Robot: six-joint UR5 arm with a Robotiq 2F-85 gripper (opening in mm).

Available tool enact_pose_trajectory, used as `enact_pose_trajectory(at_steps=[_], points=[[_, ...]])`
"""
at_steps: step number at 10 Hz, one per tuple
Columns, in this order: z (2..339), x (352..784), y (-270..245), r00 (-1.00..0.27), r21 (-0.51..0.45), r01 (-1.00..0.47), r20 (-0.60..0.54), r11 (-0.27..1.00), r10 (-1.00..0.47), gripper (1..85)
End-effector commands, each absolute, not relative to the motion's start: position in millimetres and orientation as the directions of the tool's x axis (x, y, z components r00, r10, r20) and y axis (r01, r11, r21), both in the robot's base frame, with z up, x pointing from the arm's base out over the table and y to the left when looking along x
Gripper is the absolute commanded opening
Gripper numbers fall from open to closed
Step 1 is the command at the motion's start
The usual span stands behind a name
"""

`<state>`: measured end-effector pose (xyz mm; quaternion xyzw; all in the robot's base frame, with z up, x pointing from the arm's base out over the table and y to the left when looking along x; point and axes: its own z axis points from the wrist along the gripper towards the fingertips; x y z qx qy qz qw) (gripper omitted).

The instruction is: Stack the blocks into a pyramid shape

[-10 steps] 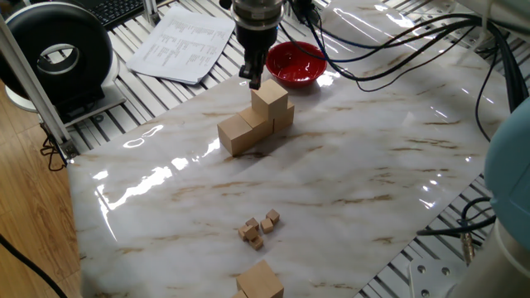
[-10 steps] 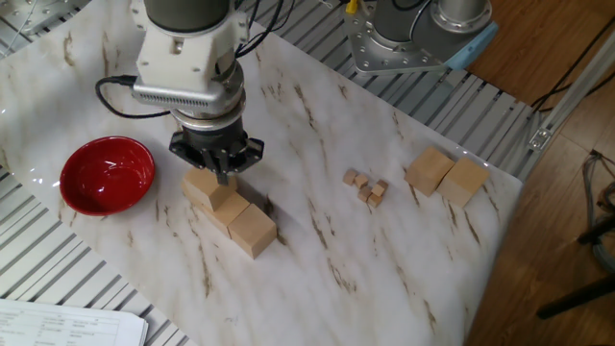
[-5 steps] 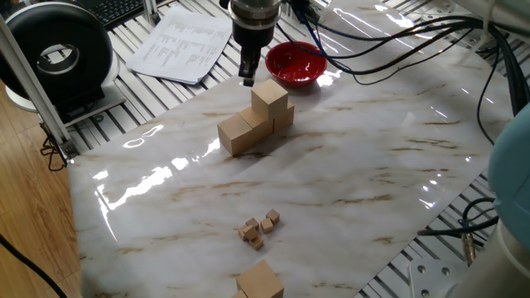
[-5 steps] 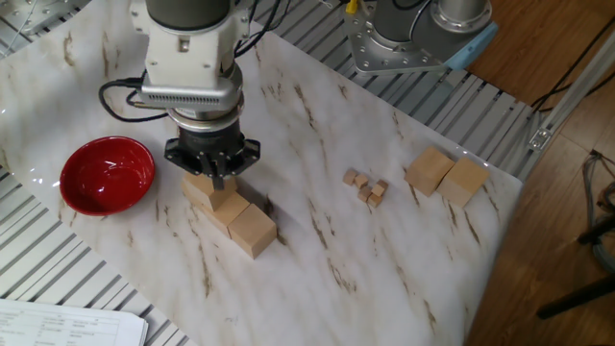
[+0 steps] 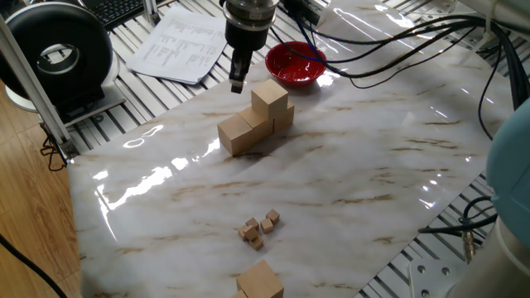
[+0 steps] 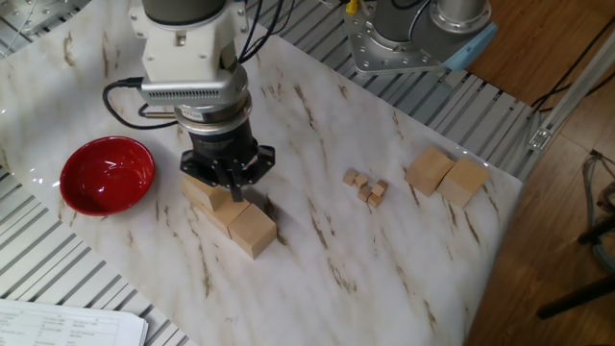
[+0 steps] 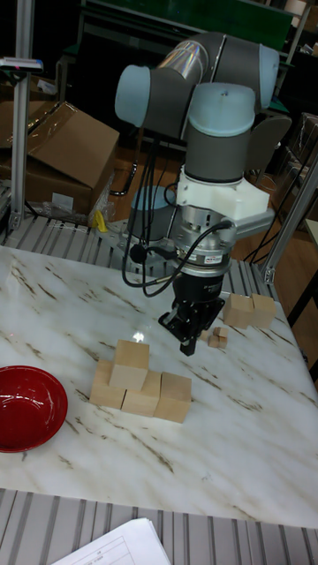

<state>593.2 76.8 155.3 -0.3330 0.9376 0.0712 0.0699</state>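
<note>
- The claw (image 7: 186, 343) hangs above the marble tabletop (image 5: 348, 182) just beside the pyramid shape (image 7: 141, 383), touching nothing. Its fingers sit close together and carry no load; whether a small gap remains between them I cannot tell.
- The pyramid shape is a partial stack: three of the blocks in a row on the bottom and one block (image 5: 269, 98) set on top toward one end.
- In the tall fixed view the claw is up and to the right of that top block, apart from it.
- Two more blocks (image 6: 446, 176) lie side by side, touching, near the tabletop's edge, well apart from the stack.
- A cluster of tiny wooden cubes (image 6: 366, 185) lies between those two blocks and the stack.
- A red bowl (image 6: 107, 174) rests near the stack, on the side away from the spare blocks.
</note>
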Motion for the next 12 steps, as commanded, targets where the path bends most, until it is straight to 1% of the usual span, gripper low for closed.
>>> enact_pose_trajectory(at_steps=[1, 4, 6, 8, 12], points=[[159.3, 589.6, 89.2, -0.793, 0.143, -0.605, -0.194, 0.783, -0.577, 1.3], [164.2, 588.4, 102.8, -0.824, 0.188, -0.563, -0.194, 0.805, -0.532, 1.3], [178.1, 578.1, 115.9, -0.847, 0.199, -0.530, -0.152, 0.824, -0.509, 1.3], [195.7, 563.8, 131.6, -0.878, 0.180, -0.479, -0.105, 0.859, -0.467, 1.3], [199.9, 542.9, 171.9, -0.916, 0.142, -0.400, -0.091, 0.905, -0.391, 1.3]])
